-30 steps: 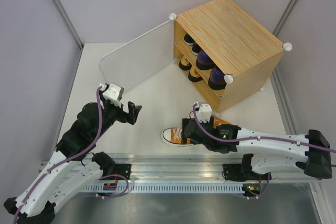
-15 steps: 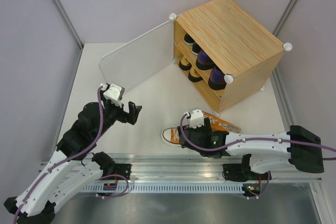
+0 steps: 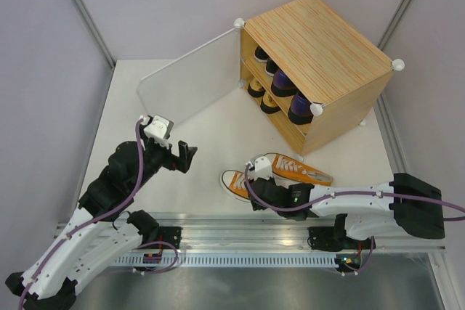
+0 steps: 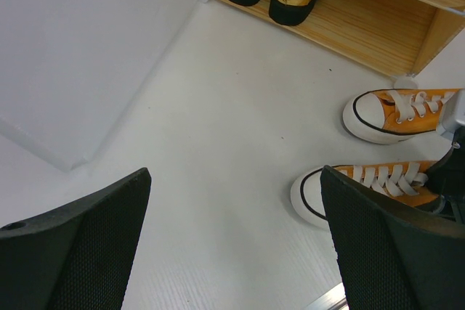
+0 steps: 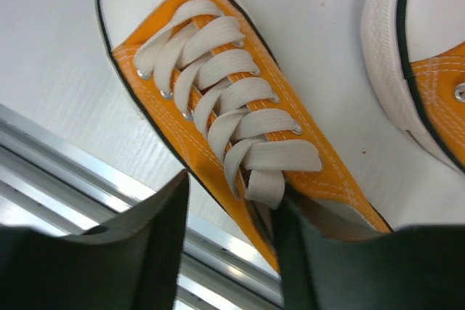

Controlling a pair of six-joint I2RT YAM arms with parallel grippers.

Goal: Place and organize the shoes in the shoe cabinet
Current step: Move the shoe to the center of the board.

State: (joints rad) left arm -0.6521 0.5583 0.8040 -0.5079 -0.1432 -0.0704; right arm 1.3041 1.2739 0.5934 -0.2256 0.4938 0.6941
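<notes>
- The right gripper (image 5: 232, 192) is straddling a side wall of the near orange canvas sneaker (image 5: 218, 99), jaws half apart; whether it is pinching is unclear.
- That sneaker is lying beside its mate (image 3: 301, 170), near the light wooden shoe cabinet (image 3: 320, 49).
- The left gripper (image 4: 234, 208) is hovering wide open.
- A deeper bite should be preventing tilt on lifting.

No readable text, label, brand or number on any visible surface.
</notes>
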